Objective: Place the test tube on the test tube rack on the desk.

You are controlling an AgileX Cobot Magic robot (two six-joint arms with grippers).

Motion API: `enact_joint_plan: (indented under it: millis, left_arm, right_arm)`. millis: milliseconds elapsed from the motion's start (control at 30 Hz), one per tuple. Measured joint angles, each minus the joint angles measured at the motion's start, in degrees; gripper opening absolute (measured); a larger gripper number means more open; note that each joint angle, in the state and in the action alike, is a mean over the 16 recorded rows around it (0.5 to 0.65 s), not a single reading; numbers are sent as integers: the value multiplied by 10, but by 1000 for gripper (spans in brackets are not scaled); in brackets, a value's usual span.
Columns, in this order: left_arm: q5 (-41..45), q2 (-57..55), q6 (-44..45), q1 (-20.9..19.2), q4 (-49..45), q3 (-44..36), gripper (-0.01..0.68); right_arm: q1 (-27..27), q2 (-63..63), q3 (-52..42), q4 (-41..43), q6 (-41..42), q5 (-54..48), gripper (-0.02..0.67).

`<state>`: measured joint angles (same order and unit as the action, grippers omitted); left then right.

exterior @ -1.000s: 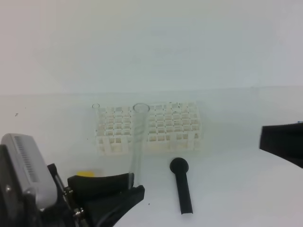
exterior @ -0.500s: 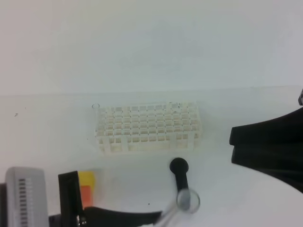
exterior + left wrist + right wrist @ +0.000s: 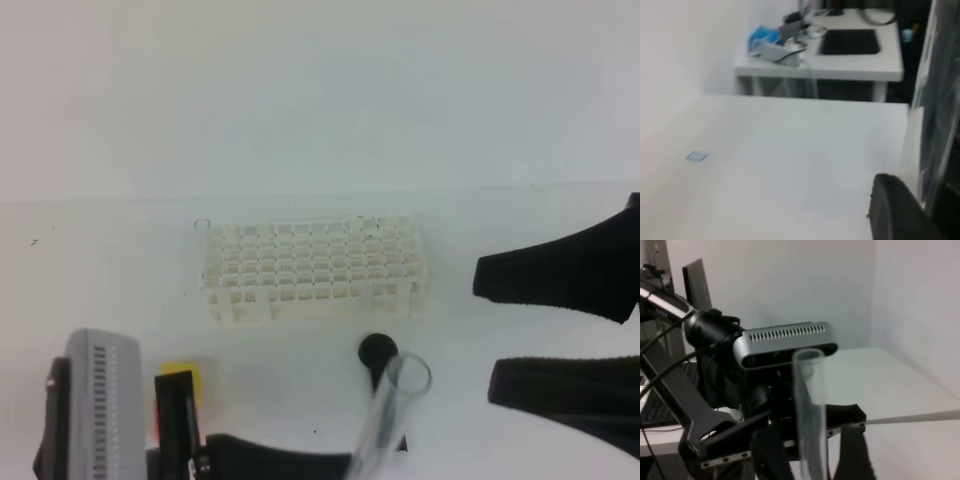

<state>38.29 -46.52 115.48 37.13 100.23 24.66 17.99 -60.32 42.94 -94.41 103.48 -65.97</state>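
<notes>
The clear test tube (image 3: 388, 415) tilts up from my left gripper (image 3: 340, 466), which is shut on its lower end at the bottom edge. Its round rim hangs over the black stick, in front of the white test tube rack (image 3: 310, 270) on the desk (image 3: 100, 270). My right gripper (image 3: 486, 330) stands open at the right, its two black fingers spread wide just right of the tube's rim. In the right wrist view the test tube (image 3: 810, 410) rises upright and close, with the left arm's grey camera (image 3: 785, 342) behind it. In the left wrist view the test tube (image 3: 935, 100) runs along the right edge.
A black round-headed stick (image 3: 377, 350) lies on the desk in front of the rack, partly behind the tube. The left arm's grey camera housing (image 3: 100, 410) fills the lower left. Another table with clutter (image 3: 840, 45) stands beyond the desk's edge.
The left gripper swung the tube from in front of the rack rightward to over the black stick. The right gripper came in from the right and opened wide.
</notes>
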Motion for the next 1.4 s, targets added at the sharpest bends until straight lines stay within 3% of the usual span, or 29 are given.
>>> enact_joint_plan:
  millis: [433,1000,1233,1400]
  left_arm:
    - [-3,-7,-39,0,4,22,34]
    - [-10,-8,-49,0,-4,26,48]
    - [-22,-8,-54,0,0,26,48]
    - [-33,-8,-83,0,0,26,100]
  right_arm:
    - [78,0,13,-8,25,59,452]
    - [136,-25,45,-14,44,124,447]
    - [162,-58,78,-15,42,124,335]
    - [173,-75,93,-16,37,122,232]
